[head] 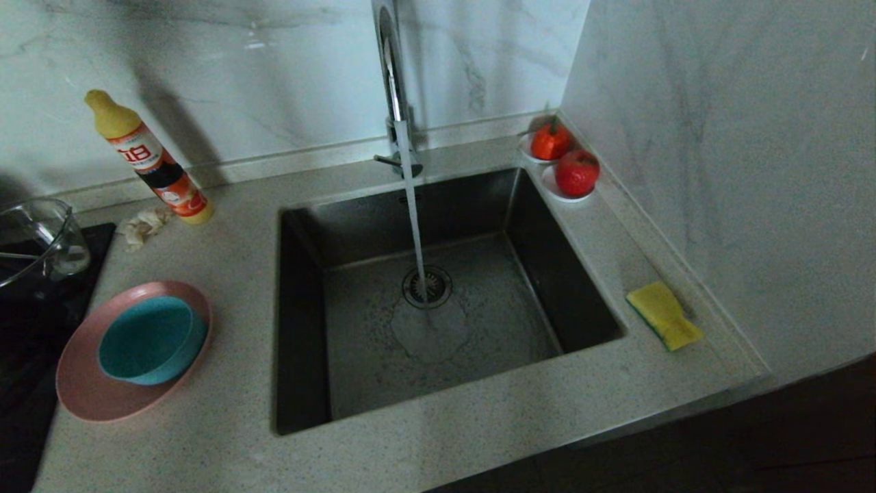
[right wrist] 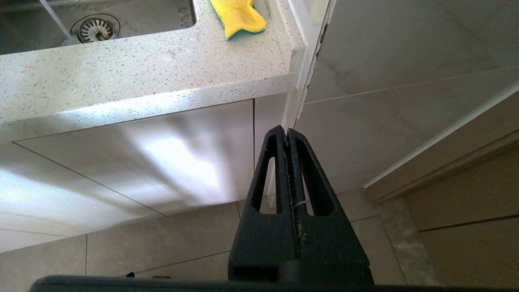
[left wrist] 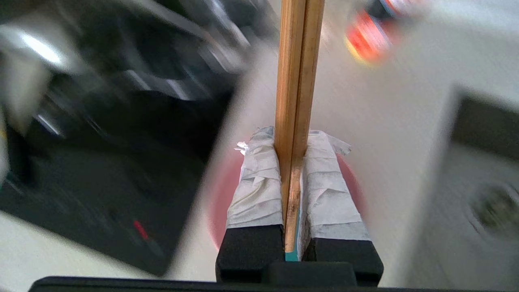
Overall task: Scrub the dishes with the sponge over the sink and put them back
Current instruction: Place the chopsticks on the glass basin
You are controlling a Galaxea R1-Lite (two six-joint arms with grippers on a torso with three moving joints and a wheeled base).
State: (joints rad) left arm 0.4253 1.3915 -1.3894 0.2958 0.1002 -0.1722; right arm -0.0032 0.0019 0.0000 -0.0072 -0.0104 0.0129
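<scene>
On the counter left of the sink [head: 301, 287], the teal bowl [head: 152, 339] sits inside the pink plate [head: 89, 390]. Water runs from the chrome tap [head: 391, 68] onto the drain [head: 427, 286]. The yellow sponge [head: 664, 315] lies on the counter right of the basin, green face down. Neither arm shows in the head view. In the left wrist view my left gripper [left wrist: 292, 140], with white-wrapped fingers, is shut on two long wooden sticks [left wrist: 298, 61] above the pink plate [left wrist: 221, 194]. My right gripper [right wrist: 287, 130] hangs shut and empty beyond the counter edge, short of the sponge [right wrist: 239, 16].
A detergent bottle [head: 147, 159] and a beige cloth wad [head: 144, 226] lie behind the dishes. A glass pot [head: 41, 236] stands on the black cooktop [head: 27, 342] at the far left. Two saucers with red fruit [head: 577, 172] fill the back right corner by the wall.
</scene>
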